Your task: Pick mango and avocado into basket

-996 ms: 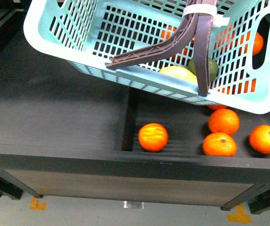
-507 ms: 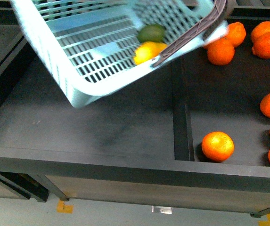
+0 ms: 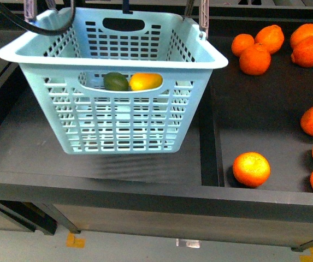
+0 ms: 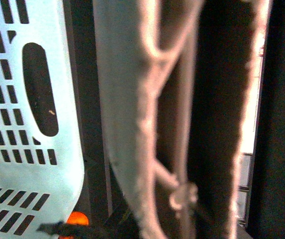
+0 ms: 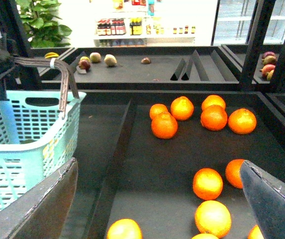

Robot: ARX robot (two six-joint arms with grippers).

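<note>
One basket (image 3: pixel 118 125) is present. It contains one mango (image 3: pixel 146 81) and one avocado (image 3: pixel 116 81). Ten oranges (image 3: pixel 251 168) are visible in the front view.

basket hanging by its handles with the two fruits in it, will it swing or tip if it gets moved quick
Probably it swings: the basket hangs from its handles, apparently clear of the shelf. The mango and avocado are rounded and loose, so they would likely roll across the bottom. Its thin slotted walls suggest it may flex.
</note>
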